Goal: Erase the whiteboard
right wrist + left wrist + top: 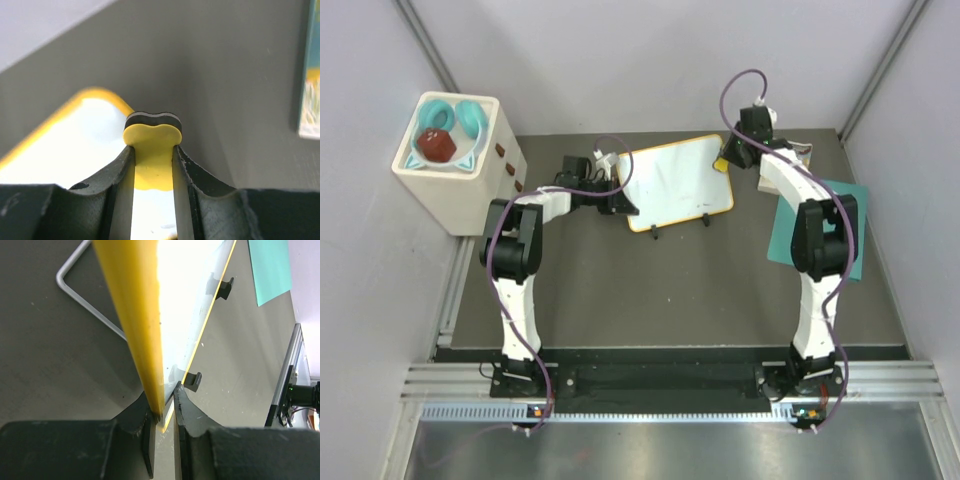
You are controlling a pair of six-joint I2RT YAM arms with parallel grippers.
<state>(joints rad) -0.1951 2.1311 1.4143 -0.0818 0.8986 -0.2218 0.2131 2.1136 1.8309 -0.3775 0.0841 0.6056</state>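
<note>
Whiteboard (678, 183) toward 12 o'clock on the table (650, 290), propped on black feet, left claw (164, 407) clenched on its 9 o'clock rim, right claw (152, 157) grasping a yellow eraser (152, 137) at its 2 o'clock corner, teal sheet (781, 236) at 3 o'clock.
</note>
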